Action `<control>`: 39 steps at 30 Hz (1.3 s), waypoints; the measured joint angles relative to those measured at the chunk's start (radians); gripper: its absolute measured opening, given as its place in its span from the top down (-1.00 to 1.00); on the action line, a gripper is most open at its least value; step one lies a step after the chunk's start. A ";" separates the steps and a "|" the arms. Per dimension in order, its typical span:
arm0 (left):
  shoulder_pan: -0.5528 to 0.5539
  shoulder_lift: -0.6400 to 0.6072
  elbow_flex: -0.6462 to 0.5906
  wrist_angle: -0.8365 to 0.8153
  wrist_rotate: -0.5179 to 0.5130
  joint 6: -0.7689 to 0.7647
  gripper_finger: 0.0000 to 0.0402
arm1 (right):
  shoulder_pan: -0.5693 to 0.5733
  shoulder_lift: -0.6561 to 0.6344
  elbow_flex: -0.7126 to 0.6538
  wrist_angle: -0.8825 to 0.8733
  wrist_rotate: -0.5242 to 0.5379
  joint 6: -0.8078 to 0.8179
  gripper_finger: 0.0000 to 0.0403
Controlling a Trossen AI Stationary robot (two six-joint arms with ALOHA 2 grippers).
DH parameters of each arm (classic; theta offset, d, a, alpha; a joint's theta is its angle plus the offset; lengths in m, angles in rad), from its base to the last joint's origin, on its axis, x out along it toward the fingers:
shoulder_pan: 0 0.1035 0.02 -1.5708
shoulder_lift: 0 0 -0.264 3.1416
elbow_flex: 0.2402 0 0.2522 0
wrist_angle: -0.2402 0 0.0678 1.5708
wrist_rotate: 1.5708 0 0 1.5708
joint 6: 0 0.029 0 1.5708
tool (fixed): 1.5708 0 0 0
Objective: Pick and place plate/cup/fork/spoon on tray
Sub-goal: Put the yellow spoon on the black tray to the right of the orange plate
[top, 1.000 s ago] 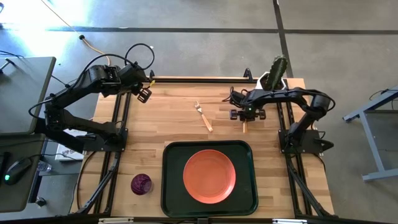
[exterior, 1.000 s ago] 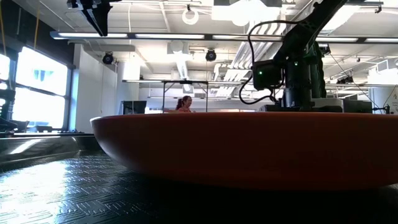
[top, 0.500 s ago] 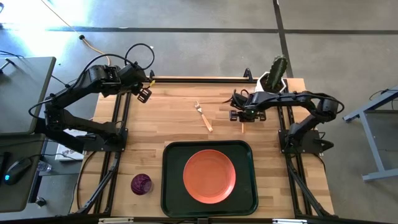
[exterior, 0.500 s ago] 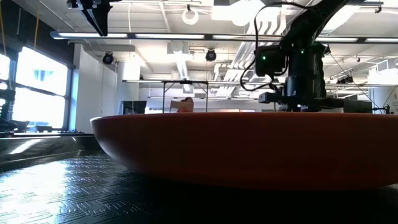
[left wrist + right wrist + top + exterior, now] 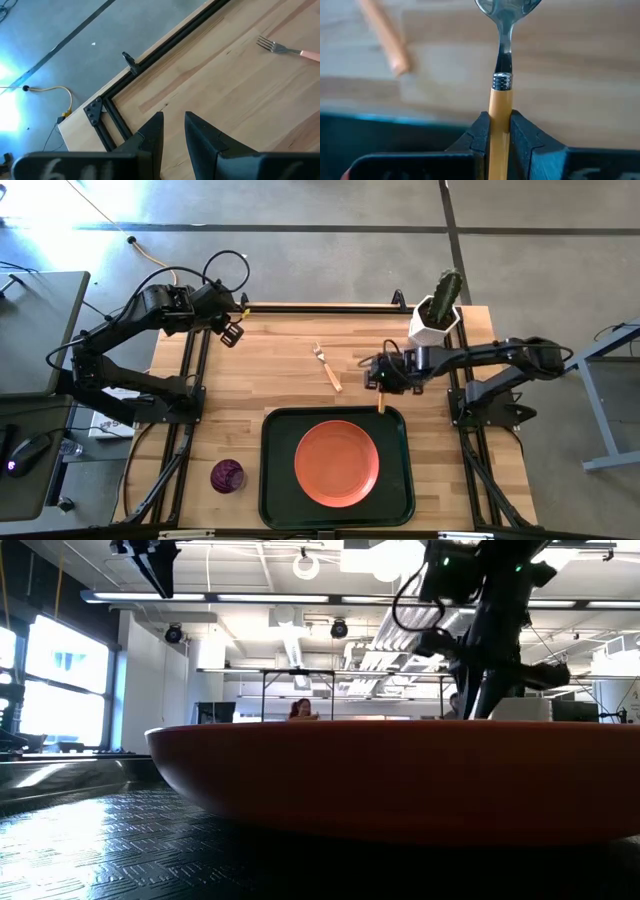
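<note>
A: Right, where is the spoon (image 5: 502,60)?

B: Clamped by its wooden handle between the fingers of the right gripper (image 5: 500,131). From above, that gripper (image 5: 381,376) hangs over the table (image 5: 280,370) just beyond the far right corner of the tray (image 5: 272,470), and the handle end pokes out over the tray's far rim.

A: And the rest of the setting?

B: The plate (image 5: 337,463) lies flat inside the tray, in its middle. The fork (image 5: 327,366) lies on the bare wood, beyond the tray and left of the right gripper, tines pointing away. The cup (image 5: 227,476) stands on the table just left of the tray, at the near edge.

A: What about the other arm?

B: The left gripper (image 5: 231,332) waits above the far left corner of the table, well apart from everything. Its wrist view shows the fingers (image 5: 152,135) a little apart with nothing between them, and the fork (image 5: 280,48) farther off.

A: Anything else on the table?

B: A cactus in a white pot (image 5: 438,315) at the far right corner, just behind the right arm. In the low view the plate (image 5: 400,775) fills most of the width.
</note>
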 joint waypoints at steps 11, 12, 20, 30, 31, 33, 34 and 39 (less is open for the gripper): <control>0.000 0.000 0.000 0.002 0.000 0.053 0.65 | 0.278 -0.020 0.001 0.096 0.045 0.292 0.86; 0.000 0.000 0.000 0.002 0.000 0.053 0.65 | 0.302 -0.020 0.001 0.104 0.053 0.313 0.86; 0.000 0.000 0.000 0.000 0.027 0.051 0.65 | 0.489 -0.020 0.002 0.170 0.141 0.461 0.86; 0.000 0.000 0.000 0.000 0.056 -0.020 0.65 | 0.684 -0.020 0.002 0.225 0.174 0.586 0.86; 0.000 0.000 0.000 0.000 0.061 -0.020 0.65 | 0.699 -0.020 0.008 0.223 0.190 0.588 0.86; 0.000 0.000 0.000 0.000 0.071 -0.020 0.65 | 0.724 -0.018 0.032 0.211 0.220 0.589 0.86; 0.000 0.000 0.000 0.000 0.077 -0.025 0.65 | 0.733 -0.016 0.047 0.197 0.233 0.590 0.86; 0.000 0.000 0.000 0.000 0.082 -0.079 0.65 | 0.754 0.029 0.127 0.057 0.222 0.610 0.86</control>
